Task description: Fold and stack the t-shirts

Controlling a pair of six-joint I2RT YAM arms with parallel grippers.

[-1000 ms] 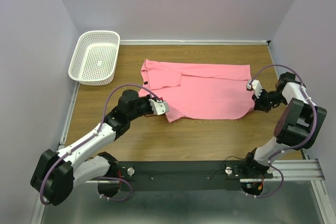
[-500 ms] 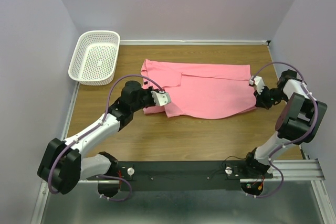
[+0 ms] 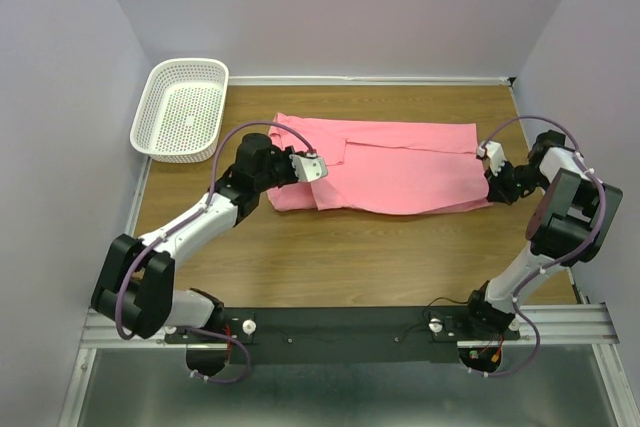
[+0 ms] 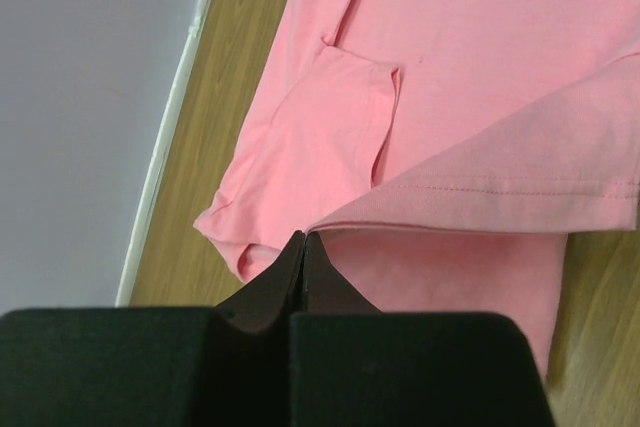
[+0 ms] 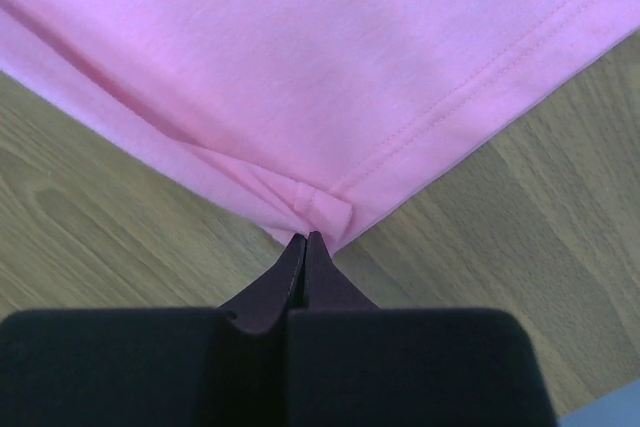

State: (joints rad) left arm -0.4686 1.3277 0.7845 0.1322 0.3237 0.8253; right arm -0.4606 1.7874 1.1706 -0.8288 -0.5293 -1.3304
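Salmon-pink t-shirt lies partly folded along the table's far half. The left gripper and right gripper each pinch a hem corner tight. Uneven pulling could slip 1 corner free and skew the fold.

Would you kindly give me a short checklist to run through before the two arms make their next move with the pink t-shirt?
1. Hold of the left gripper on the salmon-pink cloth t-shirt: ok, shut on the stitched hem.
2. Hold of the right gripper: ok, shut on a bunched corner of the shirt.
3. The sleeve lying flat: not ok, a crease stands up along its edge.
4. Shirt wholly on the wooden table, apart from the white plastic mesh basket: ok.
5. Folded-over edge lined up with the far edge: cannot tell.
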